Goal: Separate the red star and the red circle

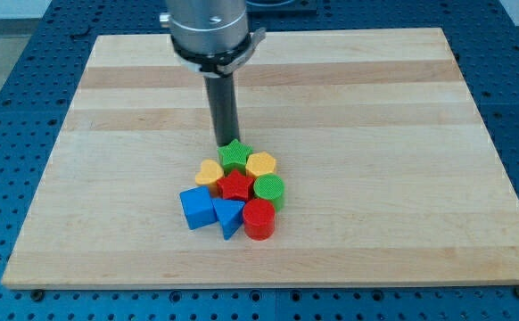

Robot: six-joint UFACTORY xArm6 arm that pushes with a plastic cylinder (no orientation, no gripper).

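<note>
The red star [235,185] lies in the middle of a tight cluster of blocks below the board's centre. The red circle [259,219] stands at the cluster's lower right, just below and to the right of the star, close to it. My tip [224,144] is at the cluster's top, right behind the green star [234,156], touching or almost touching it. The red star is two blocks below the tip.
A yellow heart [210,171] is left of the red star, a yellow hexagon [261,164] upper right, a green circle [269,190] right. A blue cube [197,208] and a blue triangle [228,216] sit at the lower left. The wooden board [375,107] lies on a blue perforated table.
</note>
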